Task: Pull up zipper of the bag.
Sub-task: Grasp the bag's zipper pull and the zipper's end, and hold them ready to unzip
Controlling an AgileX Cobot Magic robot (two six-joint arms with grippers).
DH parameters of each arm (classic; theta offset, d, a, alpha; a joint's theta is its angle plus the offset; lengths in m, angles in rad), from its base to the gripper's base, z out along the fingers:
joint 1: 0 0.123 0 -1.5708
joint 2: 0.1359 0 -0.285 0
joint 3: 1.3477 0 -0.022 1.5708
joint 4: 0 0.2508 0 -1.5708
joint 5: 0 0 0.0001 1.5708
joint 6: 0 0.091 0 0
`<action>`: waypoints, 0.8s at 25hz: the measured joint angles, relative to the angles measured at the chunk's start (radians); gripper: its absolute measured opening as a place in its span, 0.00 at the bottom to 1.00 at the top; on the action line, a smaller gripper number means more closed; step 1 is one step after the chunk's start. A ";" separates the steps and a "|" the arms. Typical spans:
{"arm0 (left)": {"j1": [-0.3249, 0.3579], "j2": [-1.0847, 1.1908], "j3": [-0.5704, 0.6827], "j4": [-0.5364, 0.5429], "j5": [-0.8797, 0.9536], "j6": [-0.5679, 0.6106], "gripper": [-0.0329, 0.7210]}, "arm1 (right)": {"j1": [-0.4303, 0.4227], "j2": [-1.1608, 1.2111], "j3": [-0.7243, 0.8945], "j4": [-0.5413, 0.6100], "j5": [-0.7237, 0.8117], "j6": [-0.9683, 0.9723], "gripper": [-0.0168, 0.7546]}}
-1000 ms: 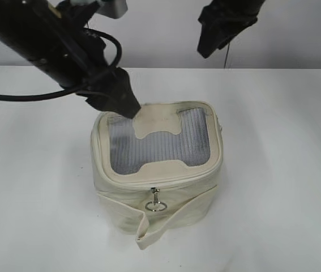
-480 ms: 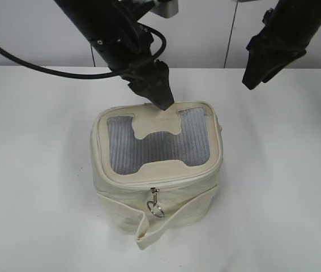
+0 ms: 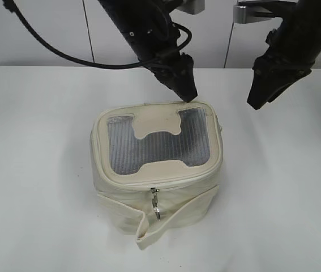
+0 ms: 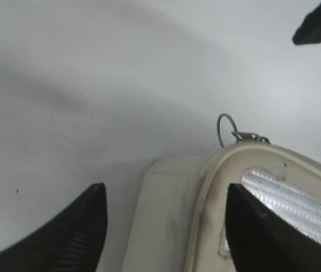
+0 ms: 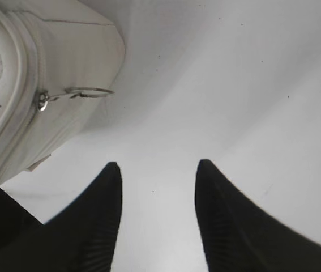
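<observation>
The cream-white bag (image 3: 158, 148) stands mid-table, its lid with the grey mesh window lying shut. The zipper (image 3: 177, 180) runs around the lid edge. One silver slider with a ring pull (image 3: 157, 211) hangs at the front. A second slider with a ring (image 4: 227, 129) sits at the bag's right side, also in the right wrist view (image 5: 86, 92). My left gripper (image 3: 187, 94) is open and empty, straddling the lid's back right edge (image 4: 166, 190). My right gripper (image 3: 257, 102) is open and empty, above the table right of the bag (image 5: 158, 164). The loose strap (image 3: 168, 218) wraps the front.
The white table (image 3: 35, 181) surrounds the bag on all sides. A black cable (image 3: 64, 56) loops from the left arm above the back left of the table. A pale panelled wall (image 3: 47, 28) rises behind.
My left gripper has moved right along the lid's back edge, from the back left corner to the back right. My right gripper has moved right and down. The bag has not moved.
</observation>
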 joint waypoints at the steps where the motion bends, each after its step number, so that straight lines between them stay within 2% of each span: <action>1: 0.000 0.017 -0.024 -0.007 0.004 0.000 0.71 | -0.001 0.000 0.000 0.001 0.000 0.000 0.47; 4: 0.000 0.051 -0.065 -0.023 0.008 0.001 0.71 | -0.002 -0.004 0.000 0.002 0.000 0.000 0.46; 14: 0.000 0.054 -0.072 -0.056 0.012 -0.004 0.71 | -0.003 -0.006 0.000 0.009 0.000 -0.003 0.46; 20: -0.002 0.054 -0.072 -0.033 0.012 -0.015 0.71 | -0.004 -0.006 0.000 0.010 0.000 -0.004 0.45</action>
